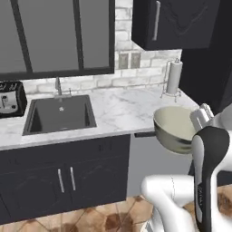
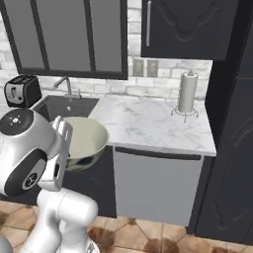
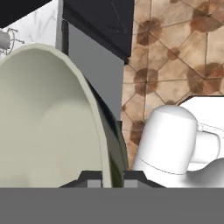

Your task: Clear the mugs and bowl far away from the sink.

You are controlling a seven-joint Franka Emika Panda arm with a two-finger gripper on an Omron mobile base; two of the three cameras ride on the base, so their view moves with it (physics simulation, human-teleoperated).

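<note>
While the bowl [image 1: 174, 128] is hanging off the counter's [image 1: 122, 108] front edge, at four o'clock from the sink [image 1: 59, 114], the gripper [image 3: 106, 178] is pinching its rim; setting down remains.

No text, label, brand, number or sign is showing legibly anywhere around the sink [image 1: 60, 114]; a faint vertical marking is running down the robot arm's dark link in the left base view, but it is staying too blurred to read.
</note>
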